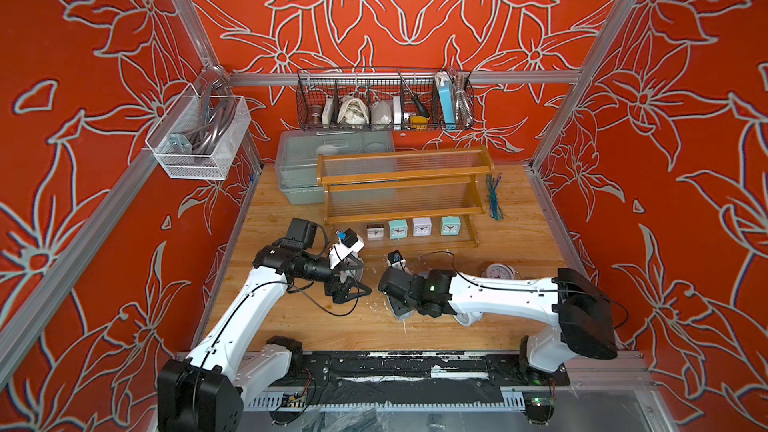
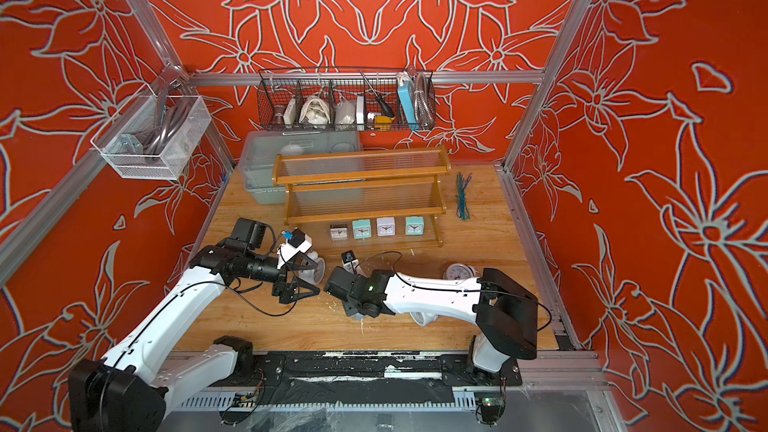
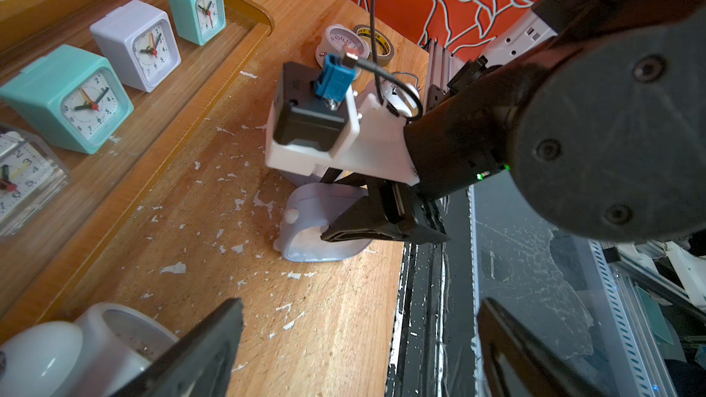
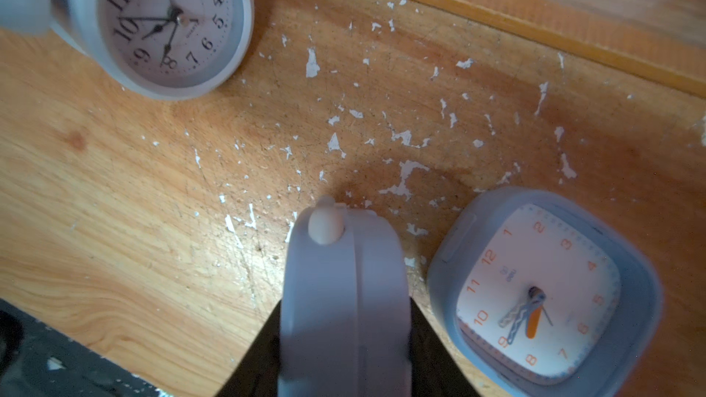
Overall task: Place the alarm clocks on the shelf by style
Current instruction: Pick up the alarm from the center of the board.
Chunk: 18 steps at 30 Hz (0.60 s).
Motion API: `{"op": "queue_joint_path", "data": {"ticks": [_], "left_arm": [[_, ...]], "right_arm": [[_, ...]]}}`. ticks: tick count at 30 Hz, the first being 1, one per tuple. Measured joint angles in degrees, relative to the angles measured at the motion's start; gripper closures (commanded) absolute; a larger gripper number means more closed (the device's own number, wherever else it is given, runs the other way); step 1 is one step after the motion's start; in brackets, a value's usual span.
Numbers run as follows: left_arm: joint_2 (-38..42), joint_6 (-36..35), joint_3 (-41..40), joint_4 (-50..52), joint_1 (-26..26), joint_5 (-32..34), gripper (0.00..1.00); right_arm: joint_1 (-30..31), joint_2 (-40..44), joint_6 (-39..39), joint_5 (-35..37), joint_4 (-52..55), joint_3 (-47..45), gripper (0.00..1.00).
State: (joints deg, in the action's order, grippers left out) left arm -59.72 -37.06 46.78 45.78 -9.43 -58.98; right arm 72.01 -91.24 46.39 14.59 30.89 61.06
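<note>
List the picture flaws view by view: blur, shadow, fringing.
In both top views, the light is even, but the red floral wall shows colour fringing near the edges. Left wrist view: the left claw is out of focus; the nearer tiny teal square clock is sharp. Right wrist view: the edge-on pale-blue rounded-square clock is soft and throws a dim shadow on the wooden table.

Red floral walls (image 1: 415, 14) enclose a scuffed wooden tabletop (image 1: 332, 326) framed by aluminium rails (image 1: 266, 78).
</note>
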Motion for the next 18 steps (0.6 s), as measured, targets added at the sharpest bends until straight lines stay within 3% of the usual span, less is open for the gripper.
{"op": "queue_joint_path", "data": {"ticks": [8, 13, 18], "left_arm": [[0.0, -0.1, 0.0, 0.0, 0.0, -0.1, 0.04], [0.0, -1.2, 0.0, 0.9, 0.0, -1.0, 0.04], [0.0, -2.4, 0.0, 2.2, -0.8, -3.4, 0.03]], "right_arm": [[-4.2, 11.5, -8.4, -3.5, -3.5, -7.4, 0.69], [-13.4, 23.5, -14.7, -14.1, -10.2, -14.7, 0.68], [-17.1, 30.5, -18.1, -24.1, -16.1, -18.1, 0.68]]}}
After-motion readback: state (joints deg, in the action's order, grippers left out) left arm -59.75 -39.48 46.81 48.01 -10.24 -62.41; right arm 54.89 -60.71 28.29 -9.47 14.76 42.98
